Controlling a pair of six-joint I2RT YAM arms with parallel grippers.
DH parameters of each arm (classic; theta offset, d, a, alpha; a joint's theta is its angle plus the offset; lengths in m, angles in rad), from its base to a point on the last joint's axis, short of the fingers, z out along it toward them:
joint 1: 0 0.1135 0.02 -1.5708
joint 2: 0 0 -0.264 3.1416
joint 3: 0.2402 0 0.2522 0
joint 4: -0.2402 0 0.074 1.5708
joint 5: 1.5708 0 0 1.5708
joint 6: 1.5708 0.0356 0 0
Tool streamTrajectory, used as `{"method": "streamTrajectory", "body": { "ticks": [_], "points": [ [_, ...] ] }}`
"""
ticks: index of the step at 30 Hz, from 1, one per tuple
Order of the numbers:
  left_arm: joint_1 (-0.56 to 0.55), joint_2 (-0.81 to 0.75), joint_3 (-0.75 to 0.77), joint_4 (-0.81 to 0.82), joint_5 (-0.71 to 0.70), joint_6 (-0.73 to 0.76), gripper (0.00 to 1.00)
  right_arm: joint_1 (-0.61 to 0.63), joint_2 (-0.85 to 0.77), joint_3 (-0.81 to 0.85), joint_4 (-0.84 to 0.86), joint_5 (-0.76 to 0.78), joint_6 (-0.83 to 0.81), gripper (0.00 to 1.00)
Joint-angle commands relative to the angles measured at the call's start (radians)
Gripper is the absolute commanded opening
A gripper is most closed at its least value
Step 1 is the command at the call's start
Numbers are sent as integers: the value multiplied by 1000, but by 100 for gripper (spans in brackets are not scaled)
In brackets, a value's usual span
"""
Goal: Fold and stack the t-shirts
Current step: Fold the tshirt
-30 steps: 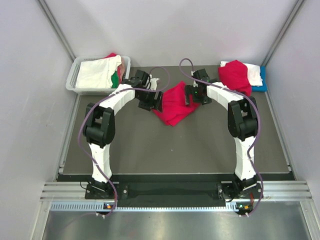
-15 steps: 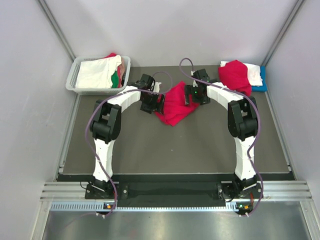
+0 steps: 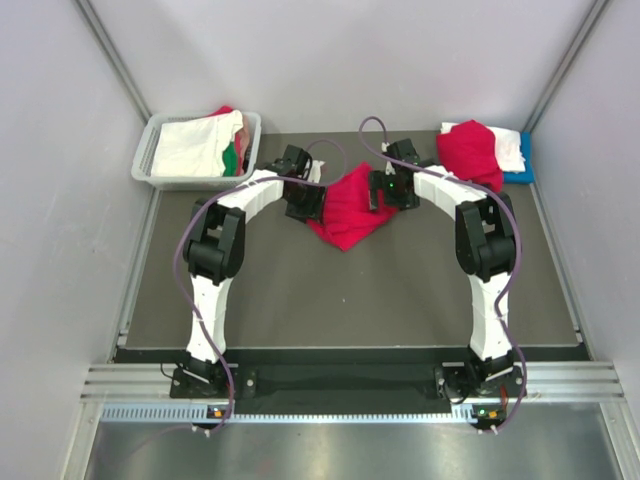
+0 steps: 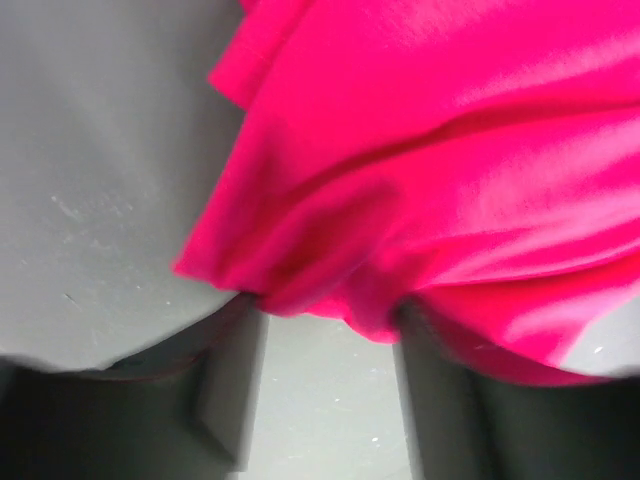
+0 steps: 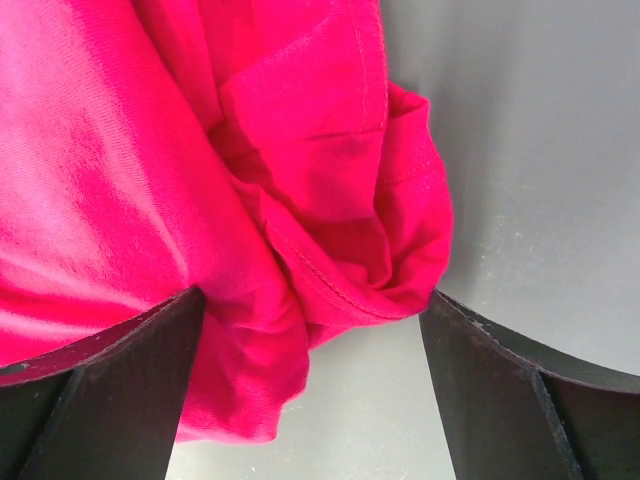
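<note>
A crumpled red t-shirt (image 3: pixel 348 208) lies on the dark mat toward the back, between my two grippers. My left gripper (image 3: pixel 308 200) is at its left edge. In the left wrist view the red t-shirt (image 4: pixel 430 150) drapes over the tips of the fingers (image 4: pixel 235 385), and the left gripper (image 4: pixel 325 322) is open with bare mat showing in the gap. My right gripper (image 3: pixel 378 190) is at the shirt's right side. Its wide-open right gripper (image 5: pixel 312 302) straddles a bunched fold of the red t-shirt (image 5: pixel 300 170). A second red t-shirt (image 3: pixel 470 150) tops a white (image 3: pixel 511 148) and blue (image 3: pixel 520 174) pile at back right.
A pale plastic tub (image 3: pixel 150 172) at back left holds a white shirt (image 3: pixel 195 145) with green and red cloth showing at its edge. Grey walls close in both sides and the back. The mat's near half (image 3: pixel 340 300) lies between the arms.
My left gripper has slid right onto the red shirt's left edge and its jaws have narrowed somewhat. The right gripper has barely moved.
</note>
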Motion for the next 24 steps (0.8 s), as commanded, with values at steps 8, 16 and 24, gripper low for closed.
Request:
{"method": "streamTrajectory", "body": {
  "ticks": [8, 16, 24],
  "points": [
    [2, 8, 8, 34, -10, 10, 0, -3, -1, -14, 35, -22, 5, 78],
    [2, -18, 18, -9, 3, 24, 29, -5, -10, -16, 35, -10, 7, 80],
    [41, -132, 40, -62, 98, 31, 80, -4, -12, -16, 31, -3, 1, 80]
  ]
}}
